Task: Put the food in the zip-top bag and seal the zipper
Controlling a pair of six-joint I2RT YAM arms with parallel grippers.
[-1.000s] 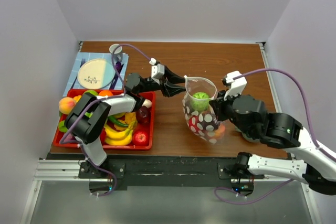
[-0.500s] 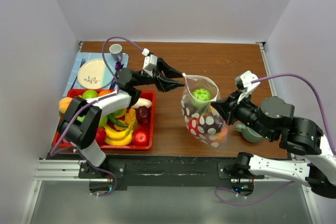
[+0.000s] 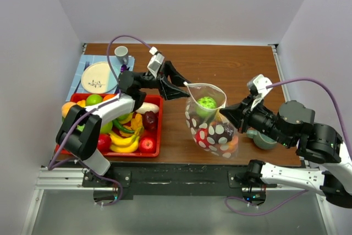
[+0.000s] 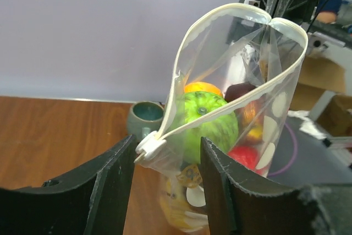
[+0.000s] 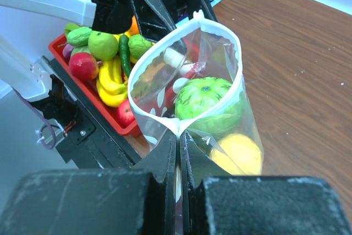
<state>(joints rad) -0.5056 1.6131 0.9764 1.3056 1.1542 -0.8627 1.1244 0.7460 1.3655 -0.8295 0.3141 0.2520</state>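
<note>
The zip-top bag hangs above the table's middle, its mouth held wide between my two grippers. Inside it lie food pieces: a green fruit, a yellow one and red and dark ones. My right gripper is shut on the bag's right mouth corner. My left gripper is open around the opposite corner. In the left wrist view the zipper ends in a white slider that sits between the fingers, close to the left one.
A red tray left of the bag holds more food, including bananas and a red apple. Behind it are a plate on a blue mat and a grey cup. A teal bowl sits by the right arm.
My left gripper's jaws have spread wider around the bag's corner. The bag has shifted slightly left and toward me, and the right arm has risen a little.
</note>
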